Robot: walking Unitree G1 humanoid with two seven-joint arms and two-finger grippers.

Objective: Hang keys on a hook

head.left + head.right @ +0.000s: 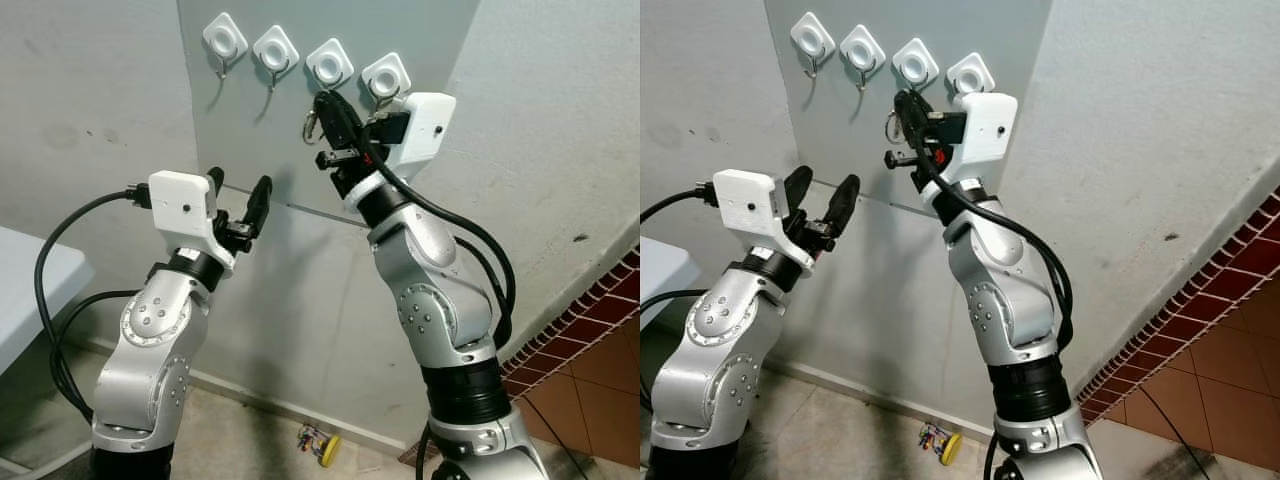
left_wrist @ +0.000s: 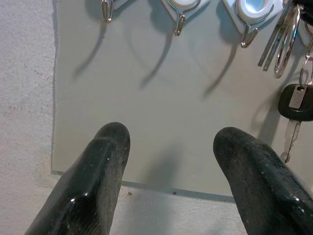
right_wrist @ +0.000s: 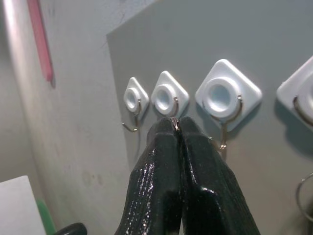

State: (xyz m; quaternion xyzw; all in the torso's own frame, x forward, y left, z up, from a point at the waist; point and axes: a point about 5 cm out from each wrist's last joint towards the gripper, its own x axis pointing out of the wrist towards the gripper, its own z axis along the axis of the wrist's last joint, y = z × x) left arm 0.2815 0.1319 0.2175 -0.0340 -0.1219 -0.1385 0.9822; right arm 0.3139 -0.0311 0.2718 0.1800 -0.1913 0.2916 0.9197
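Overhead, four white hooks (image 1: 305, 55) on one grey panel (image 1: 420, 25). Right gripper (image 1: 325, 105) pinched on keys (image 2: 293, 98); left gripper (image 1: 240, 200) spread, holding nothing.

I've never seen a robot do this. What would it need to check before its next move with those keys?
1. Grip on the keys: ok. The right gripper has its fingers shut, with a thin metal ring pinched at the tips.
2. A free hook: ok. The hooks toward the robot's left are bare.
3. Keys already caught on a hook: cannot tell. They dangle close to the rightmost hook.
4. Left gripper out of the way: ok. It is open, lower than the hooks and apart from the keys.
5. Nothing dropped: cannot tell. A small colourful object lies on the floor by the wall.
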